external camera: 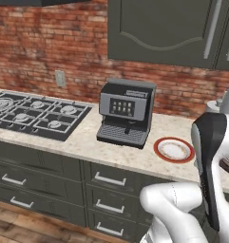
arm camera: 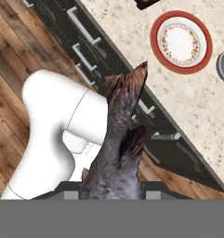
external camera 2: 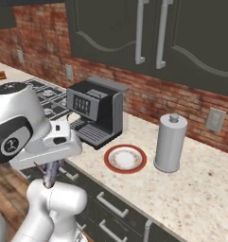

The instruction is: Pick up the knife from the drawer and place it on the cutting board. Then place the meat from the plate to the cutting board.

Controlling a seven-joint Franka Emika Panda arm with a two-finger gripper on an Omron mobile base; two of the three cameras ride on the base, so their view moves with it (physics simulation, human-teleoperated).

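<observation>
A robot arm carries the meat [arm camera: 118, 139], a dark grey fish with a reddish-brown tail, clear of the kitchen counter [external camera 2: 200, 189]. In the hand view the fish rises from between the finger tips at the bottom edge, its tail pointing away from the gripper [arm camera: 111, 193], whose jaws stand partly closed on the body. The right base view shows the gripper [external camera 2: 51, 174] hanging below the white wrist with a short dark length of fish between its fingers, out past the counter's front edge and above the drawer fronts [external camera 2: 110, 203].

The plate [arm camera: 181, 42], white with a red rim, lies bare on the counter, well ahead of the gripper and beyond the fish's tail; beside it stand a coffee machine [external camera 2: 96, 111] and a grey canister [external camera 2: 170, 142]. Only a corner of the cutting board shows, at the far left edge of the right base view; the knife cannot be made out here.

The transfer to the board appears to be under way. Done well, it calls for an unchanged grip, a level and unhurried carry so the long fish does not swing or slip, and a low release flat on the board, away from the knife's blade.
</observation>
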